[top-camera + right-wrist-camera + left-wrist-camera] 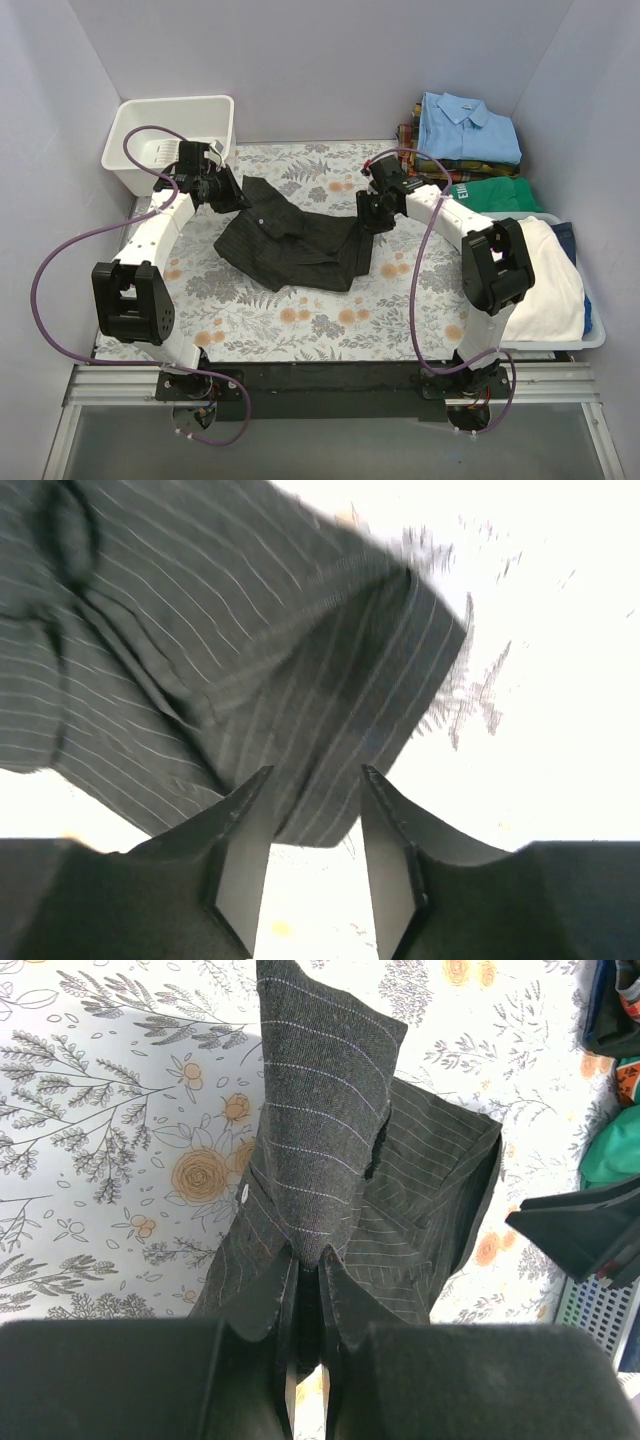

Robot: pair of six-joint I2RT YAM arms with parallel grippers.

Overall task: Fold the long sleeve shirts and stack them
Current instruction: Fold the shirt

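Note:
A black pinstriped long sleeve shirt point(300, 240) lies crumpled in the middle of the floral table. My left gripper point(232, 190) is at its far left corner. In the left wrist view the left gripper point(310, 1255) is shut on a fold of the shirt point(330, 1110), which rises away from the fingers. My right gripper point(375, 215) hovers over the shirt's right edge. In the right wrist view the right gripper point(315, 775) is open, with a folded edge of the shirt point(250, 660) just beyond its fingertips and nothing pinched.
Folded shirts are stacked at the back right: a light blue one point(470, 125) on a plaid one point(412, 150), with green cloth point(495, 190) beside them. A white bin point(175, 130) stands at the back left. A basket point(590, 340) with white cloth sits on the right.

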